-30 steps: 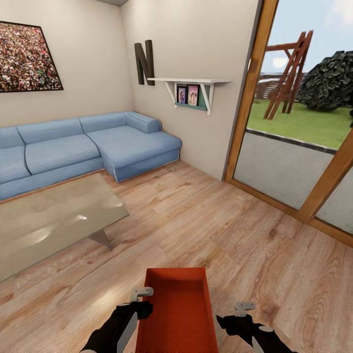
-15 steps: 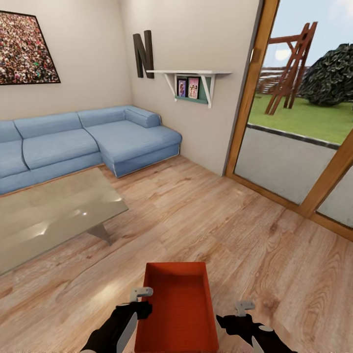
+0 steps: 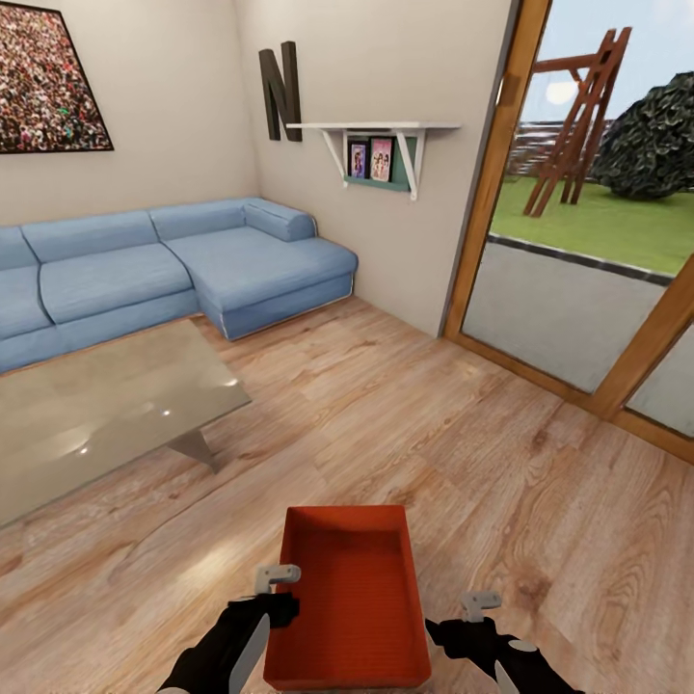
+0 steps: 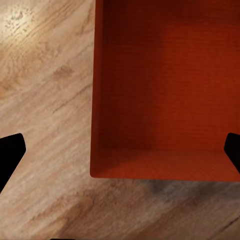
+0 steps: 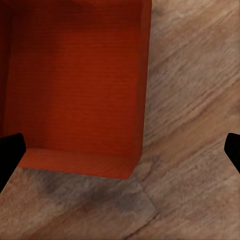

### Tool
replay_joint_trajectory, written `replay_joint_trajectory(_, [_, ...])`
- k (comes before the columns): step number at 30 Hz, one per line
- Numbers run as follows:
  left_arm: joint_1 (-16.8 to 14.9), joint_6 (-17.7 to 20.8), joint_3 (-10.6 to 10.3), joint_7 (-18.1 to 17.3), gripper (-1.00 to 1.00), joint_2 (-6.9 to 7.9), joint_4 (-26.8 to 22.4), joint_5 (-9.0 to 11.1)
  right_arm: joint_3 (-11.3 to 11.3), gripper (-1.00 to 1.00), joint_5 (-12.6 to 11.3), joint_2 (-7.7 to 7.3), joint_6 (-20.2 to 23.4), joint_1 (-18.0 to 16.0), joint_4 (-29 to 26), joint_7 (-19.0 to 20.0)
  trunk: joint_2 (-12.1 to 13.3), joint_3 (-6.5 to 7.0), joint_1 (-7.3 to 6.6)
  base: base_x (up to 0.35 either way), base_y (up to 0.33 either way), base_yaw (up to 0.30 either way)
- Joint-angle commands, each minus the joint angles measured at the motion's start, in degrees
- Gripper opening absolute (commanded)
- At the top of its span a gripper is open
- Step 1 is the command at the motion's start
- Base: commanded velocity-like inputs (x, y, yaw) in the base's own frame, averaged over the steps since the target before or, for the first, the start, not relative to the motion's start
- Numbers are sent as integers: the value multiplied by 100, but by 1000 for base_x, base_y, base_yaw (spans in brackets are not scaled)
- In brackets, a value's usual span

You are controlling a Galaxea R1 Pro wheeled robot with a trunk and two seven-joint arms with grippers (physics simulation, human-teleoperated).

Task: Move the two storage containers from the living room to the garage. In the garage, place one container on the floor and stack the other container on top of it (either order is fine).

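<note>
From the head view, one orange-red storage container (image 3: 349, 598) is seen on the living room plank floor (image 3: 463, 453), between left gripper (image 3: 273, 590) and right gripper (image 3: 474, 617). In both wrist views, fingers are spread open, nothing gripped. The garage move is judged undone.

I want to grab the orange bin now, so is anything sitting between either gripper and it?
Nothing visible. The storage container sits on the wood plank floor between the left gripper and the right gripper, with only bare floor beside its walls. The glass coffee table stands well off to the left.
</note>
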Motion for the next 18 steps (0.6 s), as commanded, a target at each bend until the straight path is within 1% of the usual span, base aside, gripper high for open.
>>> replay_joint_trajectory(1, [-1,30,-34,47,100,4,-10,64,1,100,-17,-2,37,0,-11,18,-2,-6,-1,0,0,0])
replay_joint_trajectory(7, [-1,24,-20,40,100,4,-13,70,1,100,-17,-2,37,0,-11,18,-2,-9,-1,0,0,0])
replay_joint_trajectory(14, [-1,24,-19,61,100,4,-17,54,1,100,-17,-2,37,0,-11,18,-283,-135,153,1,0,0])
replay_joint_trajectory(18, [-1,30,-19,73,100,4,-17,60,1,100,-17,-2,37,0,-11,18,-443,-207,241,189,59,0])
